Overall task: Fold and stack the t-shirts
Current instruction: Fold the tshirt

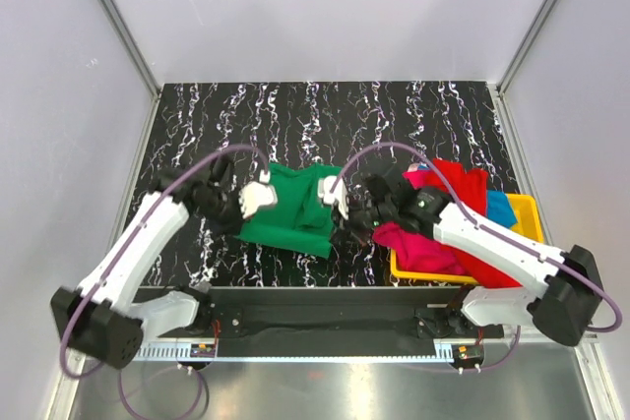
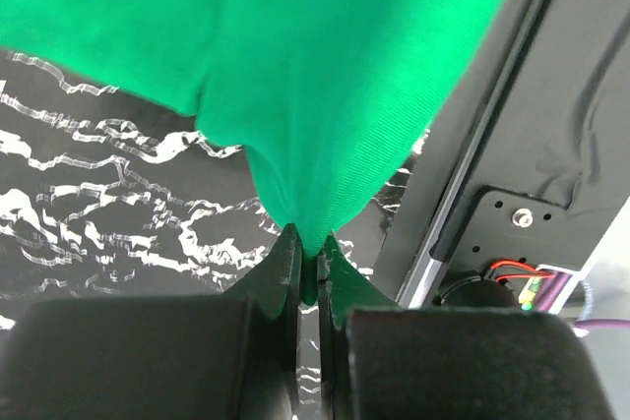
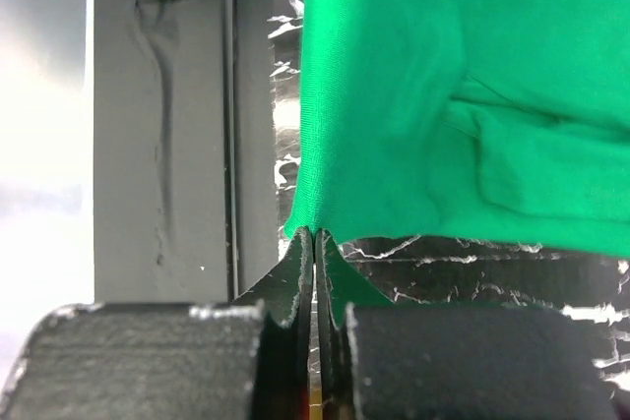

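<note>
Between left hand (image 2: 309,248) and right hand (image 3: 314,240) stretches the pinched green t-shirt (image 1: 295,213).

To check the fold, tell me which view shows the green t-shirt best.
Top external: nearly the whole green t-shirt shows, held between the left gripper and right gripper. Each wrist view shows only part of the cloth, its edge pinched in its shut jaws.

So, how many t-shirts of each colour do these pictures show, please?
green t-shirt: 1
red t-shirt: 1
magenta-pink t-shirt: 1
blue t-shirt: 1
Total: 4
</note>
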